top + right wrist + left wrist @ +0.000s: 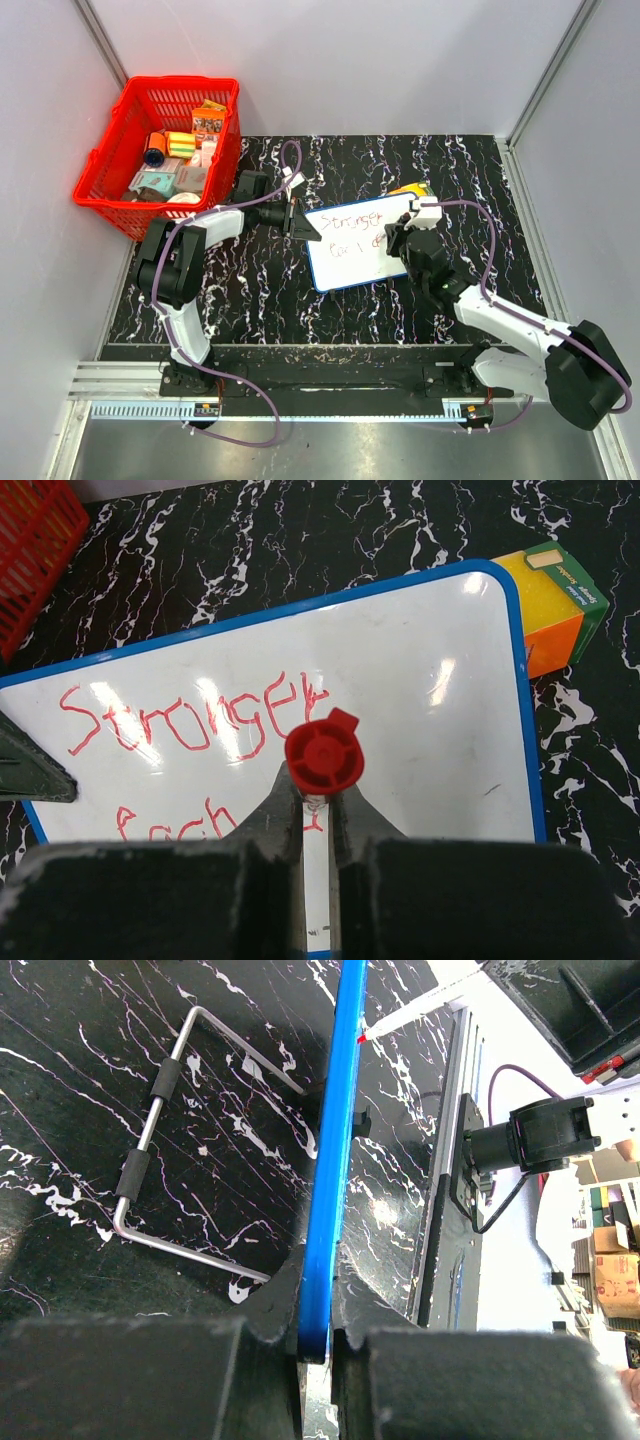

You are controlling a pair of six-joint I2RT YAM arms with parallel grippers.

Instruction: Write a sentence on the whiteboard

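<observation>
The whiteboard (362, 245), white with a blue frame, lies tilted at the table's middle. Red writing on it reads "Stronger" (190, 715), with a second line (165, 822) starting below. My left gripper (300, 222) is shut on the board's left edge; in the left wrist view its jaws (320, 1332) clamp the blue frame (335, 1160) edge-on. My right gripper (400, 240) is over the board's right half, shut on a red-capped marker (324, 754) that points down at the board. The marker's red tip (362, 1036) shows at the board face.
A red basket (160, 150) of small items stands at the back left. An orange and yellow box (560, 600) lies against the board's far right corner. A bent metal wire stand (160, 1140) juts out over the black marbled table (250, 290) from the back of the board.
</observation>
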